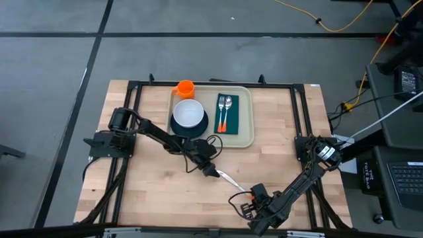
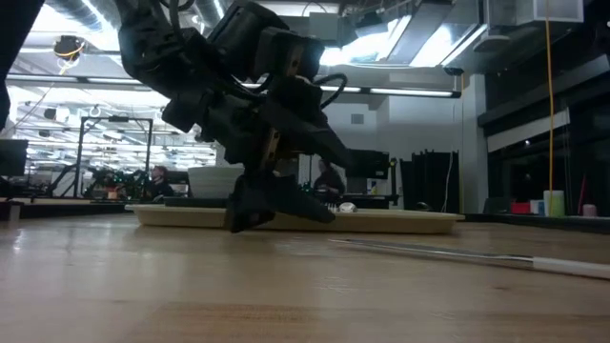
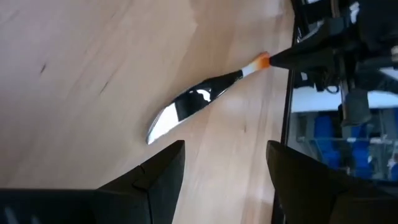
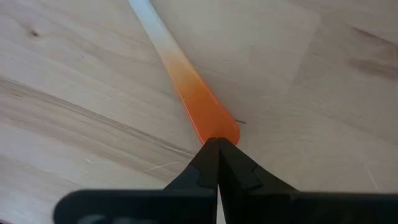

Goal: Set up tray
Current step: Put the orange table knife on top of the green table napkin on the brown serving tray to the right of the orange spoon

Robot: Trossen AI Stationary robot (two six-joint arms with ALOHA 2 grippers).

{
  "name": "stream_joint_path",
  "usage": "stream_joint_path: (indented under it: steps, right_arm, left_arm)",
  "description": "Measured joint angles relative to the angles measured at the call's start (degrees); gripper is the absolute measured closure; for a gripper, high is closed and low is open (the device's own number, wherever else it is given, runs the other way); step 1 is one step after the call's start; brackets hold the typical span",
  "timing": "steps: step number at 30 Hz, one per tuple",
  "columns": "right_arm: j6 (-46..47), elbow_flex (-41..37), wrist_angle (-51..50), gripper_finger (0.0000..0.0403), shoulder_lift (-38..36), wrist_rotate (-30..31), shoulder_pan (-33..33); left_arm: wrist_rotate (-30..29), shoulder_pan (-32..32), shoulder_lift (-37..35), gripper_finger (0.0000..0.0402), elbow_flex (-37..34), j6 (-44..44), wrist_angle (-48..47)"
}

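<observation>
A knife with a silver blade and an orange-tipped handle lies flat on the wood table, nearer than the beige tray. It also shows in the low view as the knife. My left gripper is open and low over the table, its fingers just short of the blade tip and touching nothing. My right gripper is shut at the knife's handle end. The tray holds a white bowl on a dark plate, and a green napkin with a fork and a spoon. My right gripper's shut fingertips meet the free end of the orange handle, coming low along the knife's length from the table's near right. No part of the handle shows between the fingers. The knife lies flat on the table.
An orange cup stands at the tray's far left corner. A black frame rail runs along the table's right side, another along the left. Bare wood lies near left of the knife. Cables trail on the floor beyond the far right.
</observation>
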Motion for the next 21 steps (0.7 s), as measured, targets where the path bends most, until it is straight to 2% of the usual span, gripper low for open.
stream_joint_path:
  steps: [2, 6, 11, 21]
  right_arm:
    - [-0.07, 0.0, 0.0, 0.0399, 0.0, 0.04, 0.0]
    - [-0.1, 0.0, 0.01, 0.0399, 0.0, 0.07, 0.0]
    - [-0.1, 0.0, 0.02, 0.0399, 0.0, 0.09, 0.0]
    - [-0.1, 0.0, 0.02, 0.0399, 0.0, 0.11, 0.0]
  left_arm:
    - [0.2, 0.0, 0.0, 0.0183, 0.0, 0.55, -0.52]
    - [0.16, 0.0, -0.15, 0.0183, 0.12, -4.0, -4.17]
    - [-3.66, 0.11, -0.45, 0.0183, 0.37, -6.64, -10.45]
    - [-5.25, 1.2, -0.32, 0.0183, 0.22, -11.94, -11.27]
